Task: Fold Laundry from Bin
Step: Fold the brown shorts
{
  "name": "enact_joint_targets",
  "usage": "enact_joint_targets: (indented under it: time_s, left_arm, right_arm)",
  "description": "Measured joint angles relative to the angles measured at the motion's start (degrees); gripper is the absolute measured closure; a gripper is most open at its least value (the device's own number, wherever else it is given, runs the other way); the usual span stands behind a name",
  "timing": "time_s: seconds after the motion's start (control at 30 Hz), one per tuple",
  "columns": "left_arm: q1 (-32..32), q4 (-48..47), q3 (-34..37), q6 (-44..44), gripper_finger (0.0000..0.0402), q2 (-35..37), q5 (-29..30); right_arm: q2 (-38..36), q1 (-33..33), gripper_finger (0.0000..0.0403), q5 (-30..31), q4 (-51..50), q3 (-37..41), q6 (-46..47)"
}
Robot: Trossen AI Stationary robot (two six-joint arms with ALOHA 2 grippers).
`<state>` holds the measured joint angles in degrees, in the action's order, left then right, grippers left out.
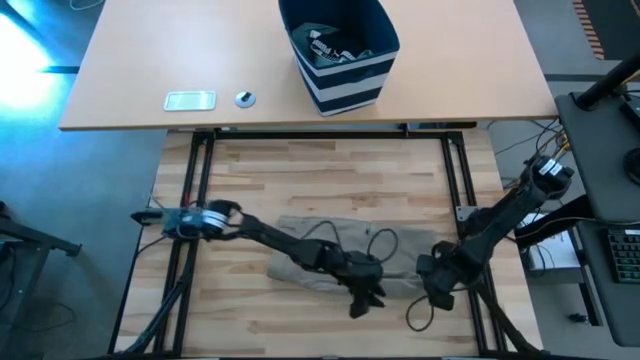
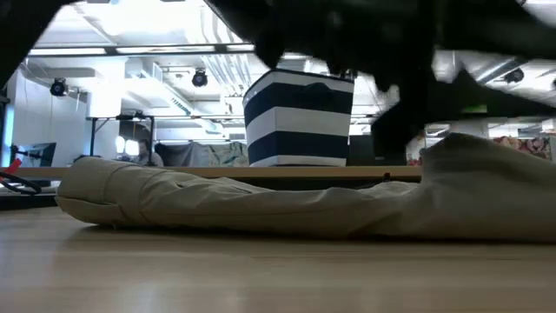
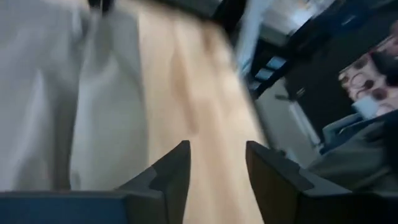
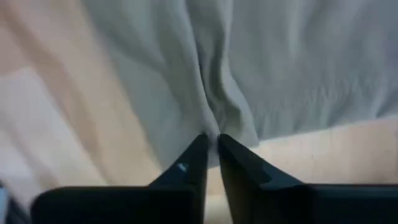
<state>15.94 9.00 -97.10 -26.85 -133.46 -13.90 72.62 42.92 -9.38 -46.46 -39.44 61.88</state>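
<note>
Right wrist view: my right gripper [image 4: 211,149] is pinched together on the beige garment [image 1: 330,245] at its near edge, mid-fold on the wooden table [image 1: 300,170].
My left gripper [image 3: 214,165], fingers apart and empty, hovers beside the cloth; next I'd judge a carry-over fold. Behind, the bin [image 1: 340,55] holds small grey pieces [image 1: 330,47].

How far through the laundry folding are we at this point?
Early. Done: one beige garment is out of the bin and lies on the wooden table. In hand: the right gripper pinches its edge; the left gripper hangs open over bare wood beside it. Left: folding it, plus the pieces still in the bin.
</note>
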Motion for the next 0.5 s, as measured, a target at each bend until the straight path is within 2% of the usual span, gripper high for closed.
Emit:
enact_joint_targets:
  time_s: [0.17,0.3,0.4,0.5]
  left_arm:
    - [-1.6,-12.5,-3.9,-2.1,0.0338,-3.6,3.8]
    - [-2.0,-15.3,-2.4,-2.6,0.0388,-1.8,6.0]
    - [-1.7,-17.5,-2.2,-3.3,0.0397,0.0,7.6]
    - [-1.7,-19.7,-2.1,-3.7,0.0391,0.1,8.1]
  right_arm:
    - [1.5,-5.0,0.0390,-1.0,-0.4,2.8,-4.7]
    - [0.3,-7.7,0.0390,-1.1,-0.9,2.4,-8.9]
    - [-1.2,-8.6,0.0390,0.4,-0.9,0.6,-12.0]
    - [-2.0,-10.0,0.0390,5.6,-1.2,0.0,-14.0]
